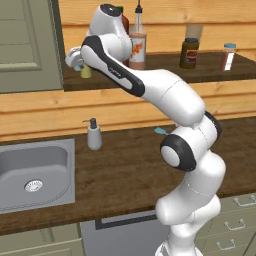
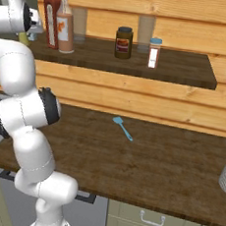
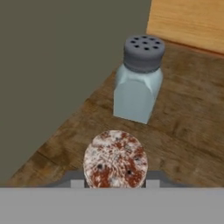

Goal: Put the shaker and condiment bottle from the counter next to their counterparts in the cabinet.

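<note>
The gripper (image 3: 114, 183) is up at the left end of the cabinet (image 1: 150, 80) shelf, clenched on the shaker (image 3: 115, 158), whose speckled cap fills the space between the two tips in the hand view. In the left base view its yellow-green body (image 1: 86, 71) peeks out below the wrist, just off the shelf's left front corner. Right beyond it stands the pale blue shaker (image 3: 137, 79), close by but apart, which looks like exactly why the arm has carried it here: pair goes beside pair. The condiment bottle (image 1: 137, 47) already sits on the shelf touching or nearly touching the dark red bottle (image 2: 51, 17). Room is tight: the cabinet's side wall (image 3: 65, 65) runs close on one flank and the shelf's front edge is near, so the bare wood just in front of the blue shaker seems the safe spot. Rightward, the shelf is open only as far as the dark red bottle and the condiment bottle.
</note>
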